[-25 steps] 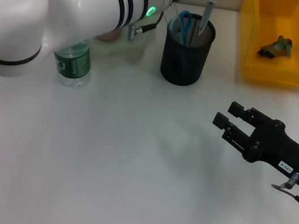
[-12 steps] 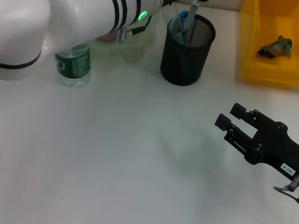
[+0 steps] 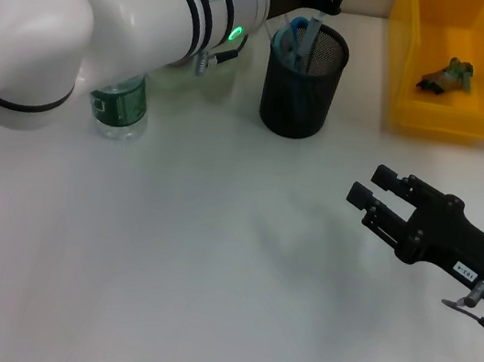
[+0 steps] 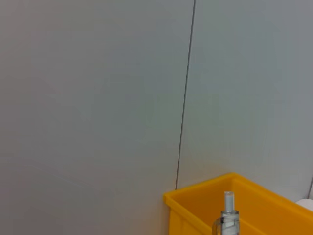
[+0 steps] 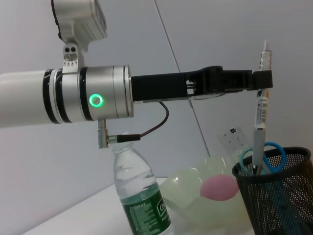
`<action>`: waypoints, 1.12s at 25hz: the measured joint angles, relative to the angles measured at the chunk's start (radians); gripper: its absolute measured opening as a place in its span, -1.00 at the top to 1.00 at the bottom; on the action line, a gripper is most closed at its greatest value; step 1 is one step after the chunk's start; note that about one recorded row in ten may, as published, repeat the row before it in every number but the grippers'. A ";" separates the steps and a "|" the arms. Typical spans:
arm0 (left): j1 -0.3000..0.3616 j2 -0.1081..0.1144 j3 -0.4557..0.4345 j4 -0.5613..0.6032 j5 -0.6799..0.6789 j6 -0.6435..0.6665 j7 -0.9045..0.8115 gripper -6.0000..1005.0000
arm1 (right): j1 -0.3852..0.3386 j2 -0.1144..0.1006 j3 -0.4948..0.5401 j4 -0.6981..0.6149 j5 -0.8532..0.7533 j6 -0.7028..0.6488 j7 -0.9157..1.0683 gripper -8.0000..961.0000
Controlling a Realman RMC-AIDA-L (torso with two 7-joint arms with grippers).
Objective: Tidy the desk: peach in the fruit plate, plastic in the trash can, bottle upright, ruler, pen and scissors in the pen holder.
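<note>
My left gripper [image 5: 263, 81] is shut on the silver pen [image 5: 259, 110], holding it upright with its tip down inside the black mesh pen holder [image 3: 302, 84]. Blue scissors [image 3: 294, 39] stand in that holder too. I cannot make out the ruler. The bottle [image 3: 119, 107] stands upright, partly behind my left arm. The pink peach [image 5: 219, 188] lies in the pale green fruit plate [image 5: 188, 196]. Crumpled plastic [image 3: 448, 74] sits in the yellow trash can [image 3: 406, 88]. My right gripper [image 3: 369, 186] hovers open and empty over the desk [image 3: 210, 259], right of centre.
My big white left arm spans the back left of the head view and covers most of the plate there. The trash can's rim [image 4: 205, 203] and the pen's top [image 4: 228, 215] show below a grey wall in the left wrist view.
My left gripper shifted slightly left and lowered the pen deeper into the pen holder. The right arm has barely moved.
</note>
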 joint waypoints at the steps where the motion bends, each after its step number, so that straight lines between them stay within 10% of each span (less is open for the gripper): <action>1: 0.000 0.000 0.000 0.000 0.000 0.000 0.000 0.31 | 0.000 0.000 0.000 0.000 0.000 0.000 0.000 -0.11; 18: 0.059 0.004 -0.014 0.095 0.003 0.036 0.001 -0.05 | 0.000 0.000 0.000 -0.004 -0.001 0.001 0.000 -0.09; 28: 0.265 0.011 -0.470 0.179 -0.182 0.897 0.171 -0.19 | 0.006 0.000 -0.001 -0.001 0.000 -0.001 0.000 -0.10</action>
